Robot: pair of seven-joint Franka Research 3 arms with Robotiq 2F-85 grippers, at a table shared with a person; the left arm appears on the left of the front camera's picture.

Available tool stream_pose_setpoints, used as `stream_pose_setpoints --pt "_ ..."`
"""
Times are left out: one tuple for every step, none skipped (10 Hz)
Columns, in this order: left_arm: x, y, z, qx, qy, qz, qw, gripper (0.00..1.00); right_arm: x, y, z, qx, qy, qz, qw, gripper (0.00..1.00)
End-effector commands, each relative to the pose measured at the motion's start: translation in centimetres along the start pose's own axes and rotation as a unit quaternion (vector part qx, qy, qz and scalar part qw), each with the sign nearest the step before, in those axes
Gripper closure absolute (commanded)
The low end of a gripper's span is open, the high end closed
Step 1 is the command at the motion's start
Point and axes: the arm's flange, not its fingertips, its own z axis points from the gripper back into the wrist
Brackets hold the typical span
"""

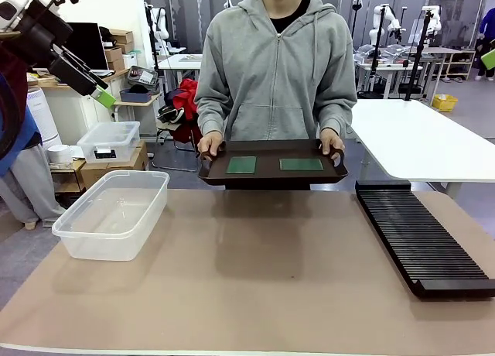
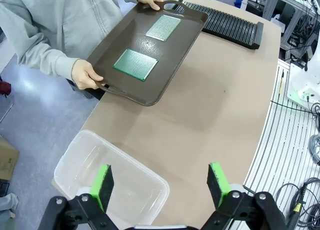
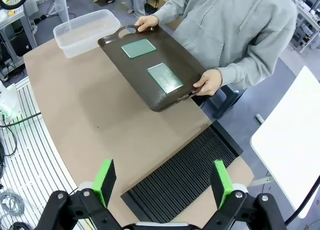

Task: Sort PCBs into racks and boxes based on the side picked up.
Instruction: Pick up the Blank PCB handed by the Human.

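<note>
Two green PCBs [image 1: 241, 165] lie flat on a dark brown tray [image 1: 271, 177], face up and apart from each other, one toward each end of it. A person in a grey hooded top holds the tray by its handles, one hand [image 1: 209, 145] at each end, keeping it level just above the far edge of the table [image 1: 271, 286].

The clear box [image 1: 112, 213] sits on the table by its left edge, toward the far left corner, open at the top. The long black rack [image 1: 421, 240] lies along the right edge, running from the far right corner toward my side, with its narrow slots set across it.

My left pincer [image 2: 160, 182] hangs high over the left side of the table with the box below it, its jaws wide and holding nothing. My right pincer [image 3: 162, 185] hangs over the right side with the rack below it, its jaws equally wide and empty. Both are well apart from the tray and the boards on it.
</note>
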Motion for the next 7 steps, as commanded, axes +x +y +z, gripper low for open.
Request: stream_pose_setpoints --pt "-0.1 0.0 0.0 0.0 0.0 -0.003 1.0 0.0 -1.3 -0.4 0.7 0.006 -0.031 -0.008 0.999 0.0" --pt "-0.1 0.0 0.0 0.0 0.0 -0.003 1.0 0.0 -1.7 -0.8 1.1 0.006 -0.035 -0.012 0.999 0.0" --pt "0.0 0.0 0.0 0.0 0.0 0.0 1.0 0.0 -2.1 -1.2 1.2 0.014 -0.04 -0.017 0.999 0.0" --pt "0.2 -0.2 0.5 -0.01 -0.011 -0.004 1.0 0.0 -2.7 -1.8 1.0 0.025 -0.041 -0.023 0.999 0.0" --pt "0.4 -0.3 1.1 -0.006 -0.015 -0.007 1.0 0.0 -3.2 -2.2 0.9 0.032 -0.045 -0.027 0.998 0.0" --pt "0.4 -0.2 1.6 -0.004 -0.022 -0.004 1.0 0.0 -3.6 -2.5 0.8 0.037 -0.049 -0.03 0.998 0.0" --pt "0.5 0.1 2.1 -0.004 -0.032 0.003 0.999 0.0 -4.0 -2.8 0.8 0.04 -0.044 -0.033 0.998 0.0"
